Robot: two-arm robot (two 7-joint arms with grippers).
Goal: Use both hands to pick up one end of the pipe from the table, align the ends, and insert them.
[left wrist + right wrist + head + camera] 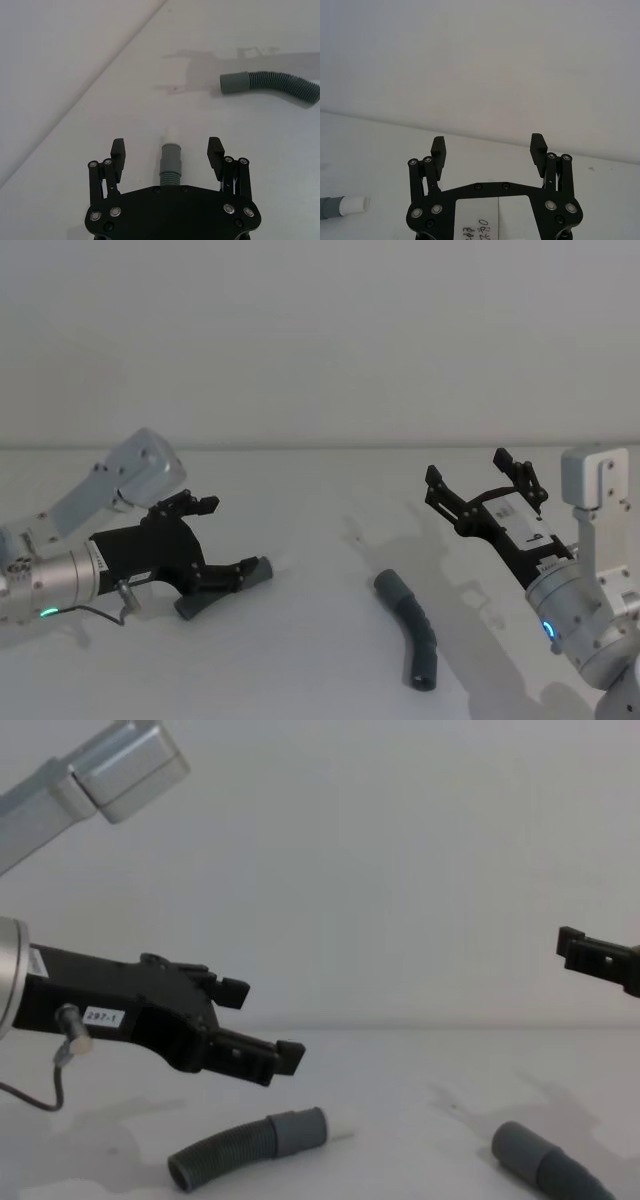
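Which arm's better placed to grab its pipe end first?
Left. The left gripper hangs open just above the white-tipped end, lined up with it; the right gripper is open but raised high, away from the plain grey end.

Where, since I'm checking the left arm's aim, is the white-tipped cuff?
In the chest view the white-tipped cuff lies on the table at the robot's left, just beneath the open left gripper.

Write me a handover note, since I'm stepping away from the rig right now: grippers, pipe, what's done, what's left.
Left gripper: fingers open, hovering just above the white-tipped end, not gripping it.
Right gripper: fingers open, raised in the air, away from the plain grey end.
Both ends lie on the table, apart.
Done: nothing lifted. Left: grasp both ends, align, insert.
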